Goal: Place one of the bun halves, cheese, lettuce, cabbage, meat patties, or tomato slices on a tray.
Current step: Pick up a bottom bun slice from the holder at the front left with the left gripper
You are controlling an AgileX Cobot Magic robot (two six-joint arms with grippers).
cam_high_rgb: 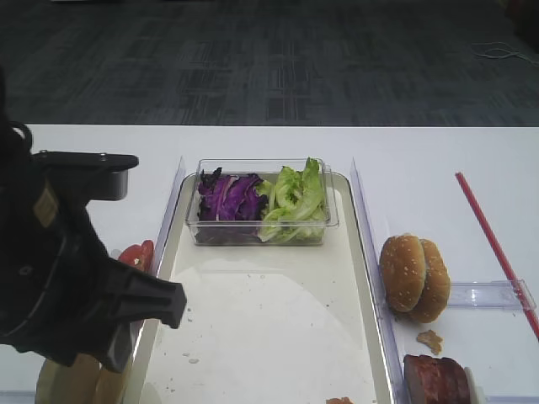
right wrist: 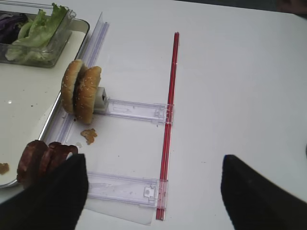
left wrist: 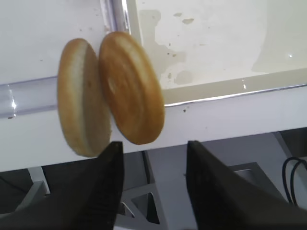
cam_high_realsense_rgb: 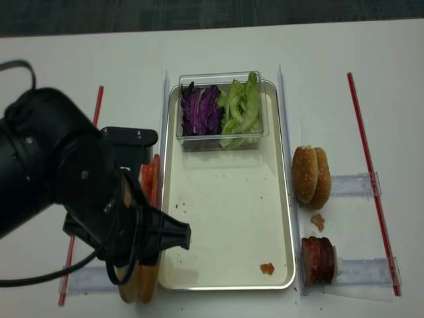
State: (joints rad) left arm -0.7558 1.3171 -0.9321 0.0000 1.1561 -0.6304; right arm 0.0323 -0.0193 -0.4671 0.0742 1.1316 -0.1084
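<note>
Two bun halves (left wrist: 132,86) stand on edge just left of the cream tray (left wrist: 216,43), near the table's front edge. My left gripper (left wrist: 153,160) is open, with its fingertips just short of the browner half and nothing between them. My right gripper (right wrist: 153,191) is wide open over bare table, beside the meat patties (right wrist: 43,158). A clear tub at the tray's far end holds purple cabbage (cam_high_rgb: 229,198) and lettuce (cam_high_rgb: 295,198). Tomato slices (cam_high_rgb: 137,254) lie left of the tray. No cheese is in view.
Two sesame buns (cam_high_rgb: 413,278) stand on edge right of the tray, against a clear plastic rail (right wrist: 134,109). Red strips (right wrist: 170,110) lie on the table on both sides. The left arm (cam_high_rgb: 59,269) hides part of the left side. Crumbs dot the tray.
</note>
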